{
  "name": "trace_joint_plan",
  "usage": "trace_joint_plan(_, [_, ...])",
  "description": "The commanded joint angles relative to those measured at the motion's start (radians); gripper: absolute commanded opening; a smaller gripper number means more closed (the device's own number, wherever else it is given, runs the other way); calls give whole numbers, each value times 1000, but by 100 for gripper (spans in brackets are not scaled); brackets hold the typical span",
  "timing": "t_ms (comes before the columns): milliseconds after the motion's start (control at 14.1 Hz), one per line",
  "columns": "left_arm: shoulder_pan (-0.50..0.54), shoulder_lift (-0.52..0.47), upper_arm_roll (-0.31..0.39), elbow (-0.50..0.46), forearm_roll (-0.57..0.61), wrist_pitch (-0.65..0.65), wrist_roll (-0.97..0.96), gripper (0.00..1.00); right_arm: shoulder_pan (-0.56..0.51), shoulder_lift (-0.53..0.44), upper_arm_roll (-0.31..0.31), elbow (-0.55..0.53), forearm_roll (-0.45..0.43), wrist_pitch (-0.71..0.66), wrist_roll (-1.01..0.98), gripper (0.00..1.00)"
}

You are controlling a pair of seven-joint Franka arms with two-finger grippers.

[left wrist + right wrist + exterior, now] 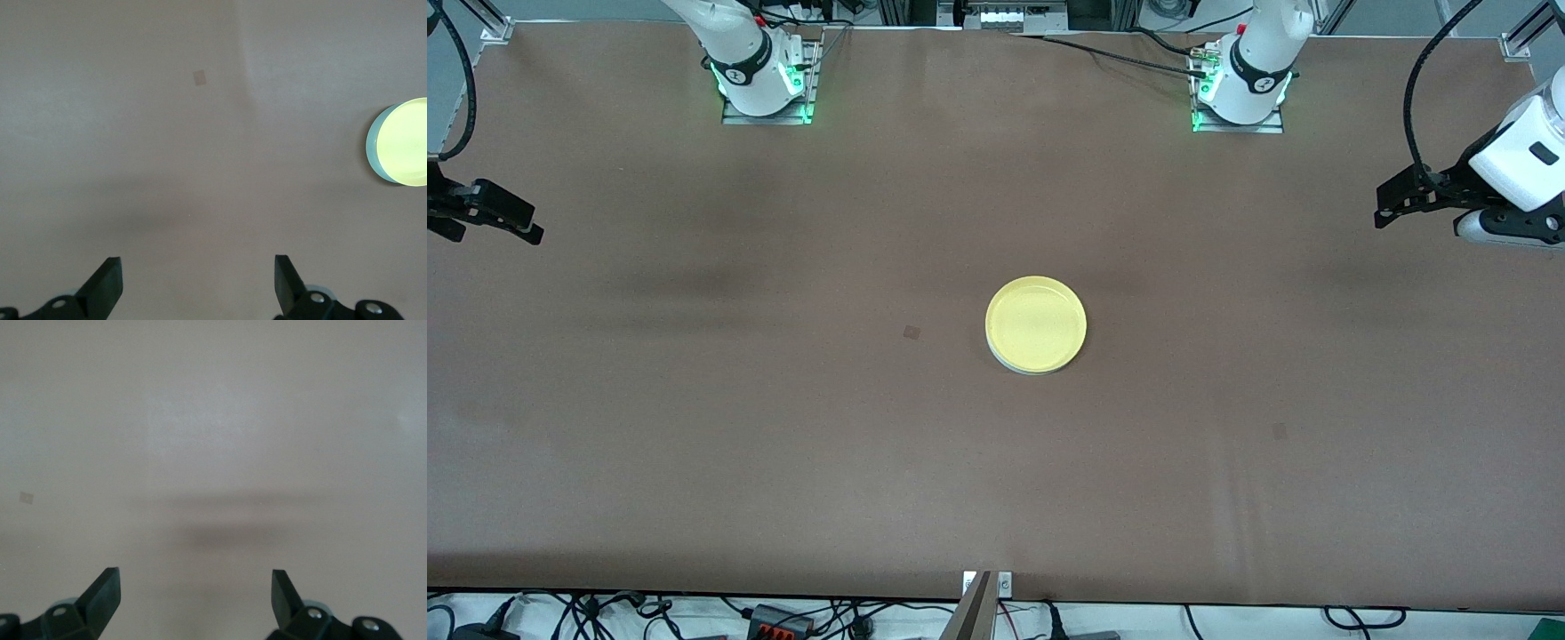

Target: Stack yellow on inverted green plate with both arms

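Near the counter's middle: the yellow plate (1036,322) lies stacked on the green plate (1024,366), rim up, its pale inside facing the front camera.
Green plate: only a thin whitish-mint edge shows under the yellow one, along the side nearer the front camera; in the left wrist view it peeks out as a bluish crescent (372,145) beside the yellow disc (403,141). Whether it is turned upside down I cannot tell.
Counter: brown covering (783,444), with one small darker square mark (911,332) beside the plates toward the right arm's end, and another (1280,431) nearer the front camera toward the left arm's end.
Left gripper (1392,203): hangs over the left arm's end of the counter, well apart from the plates; its fingers (107,283) stand wide apart with nothing between them.
Right gripper (511,222): hangs over the right arm's end of the counter, well apart from the plates; fingers (105,592) spread wide, holding nothing.
Arms: both wait at their ends, neither touching a plate.
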Motion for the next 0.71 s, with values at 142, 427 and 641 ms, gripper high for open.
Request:
trace_joint_plan(142, [2, 12, -6, 29, 2, -21, 0, 100, -6, -3, 24, -8, -7, 7, 3, 100])
trace_joint_plan(427, [2, 12, -6, 29, 2, -21, 0, 100, -9, -4, 22, -8, -4, 7, 3, 100])
trace_joint_plan(641, [2, 12, -6, 29, 2, -19, 0, 100, -15, -4, 25, -6, -1, 7, 4, 100])
